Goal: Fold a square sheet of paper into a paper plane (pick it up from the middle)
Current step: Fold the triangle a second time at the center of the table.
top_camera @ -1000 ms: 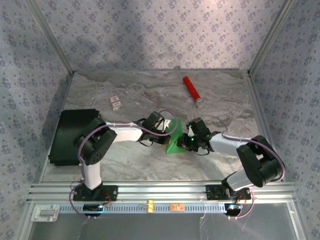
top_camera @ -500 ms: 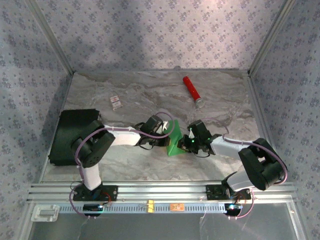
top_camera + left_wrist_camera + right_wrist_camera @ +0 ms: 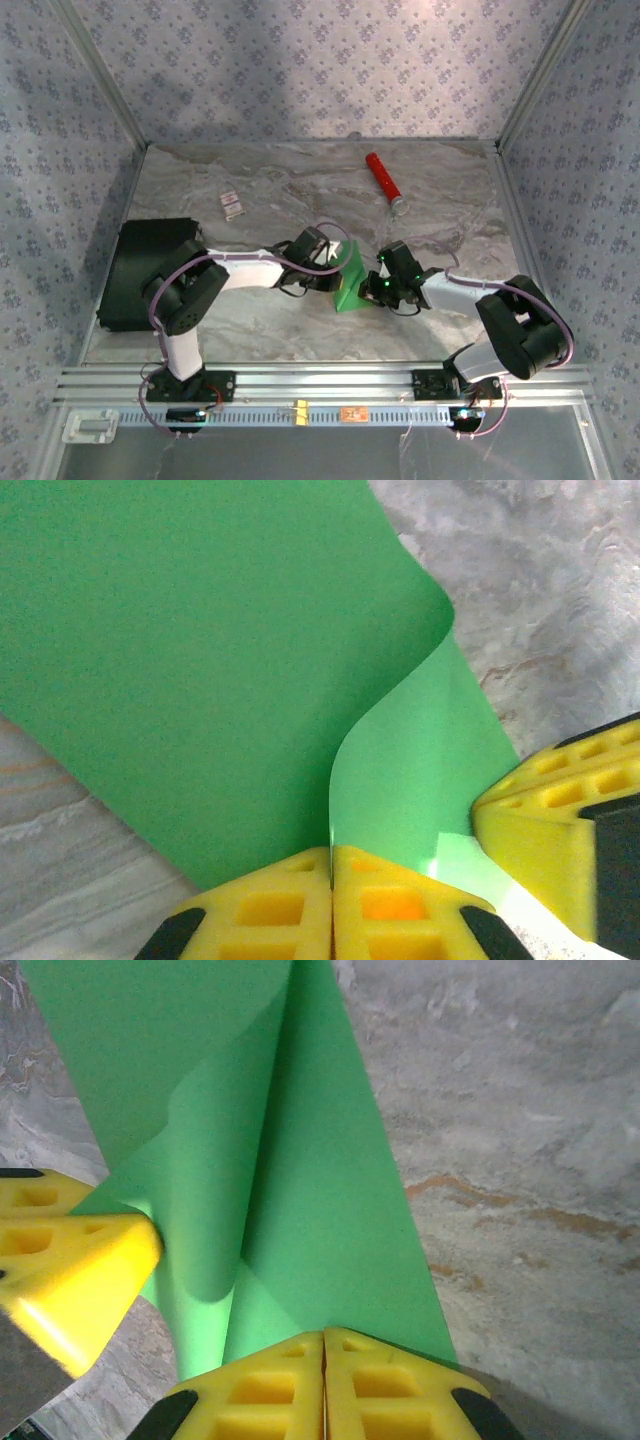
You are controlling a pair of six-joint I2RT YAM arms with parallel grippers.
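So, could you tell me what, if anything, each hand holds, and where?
Both pinch the green paper at its edge: the left hand where it curls over, the right hand close beside.

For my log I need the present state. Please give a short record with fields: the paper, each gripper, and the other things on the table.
paper: green, bent into curling layers, not yet a plane, held at mid-table
left gripper: shut on the paper
right gripper: shut on the paper, close beside the left gripper
red cylinder: lying at the back, apart from both arms
black box: at the left edge
table: grey marbled top
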